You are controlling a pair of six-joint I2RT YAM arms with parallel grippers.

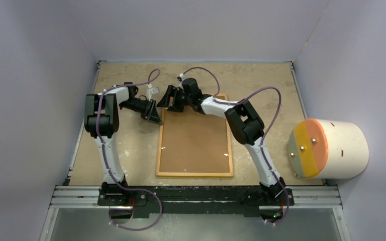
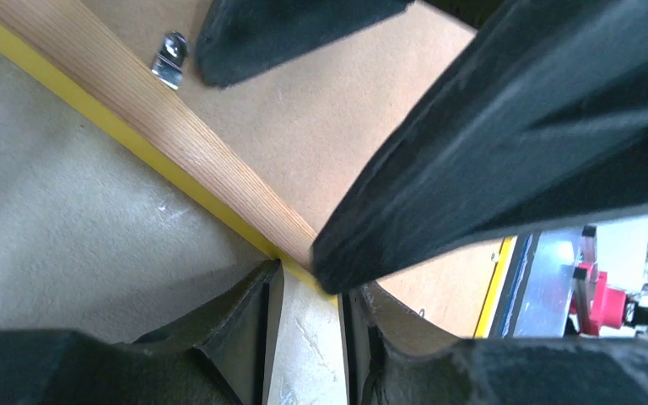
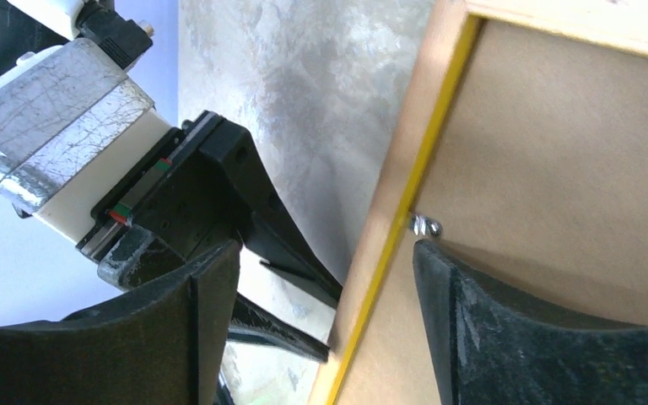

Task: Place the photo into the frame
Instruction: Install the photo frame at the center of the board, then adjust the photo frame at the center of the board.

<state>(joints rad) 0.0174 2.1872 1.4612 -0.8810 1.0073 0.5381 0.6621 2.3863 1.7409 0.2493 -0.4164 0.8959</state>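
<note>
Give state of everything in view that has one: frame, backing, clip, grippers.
frame: face down on table, wood back up.
backing board: seated inside the frame.
metal clip: lying on the board by the rail.
left gripper: jaws narrowly apart at frame's left rail; grip unclear.
right gripper: open, straddling frame's left rail.
photo: not visible.

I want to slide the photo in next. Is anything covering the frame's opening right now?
Yes. The brown backing board fills the back of the frame, which lies face down, and a metal clip sits at the frame's inner edge over the board. The photo itself shows in no view.
</note>
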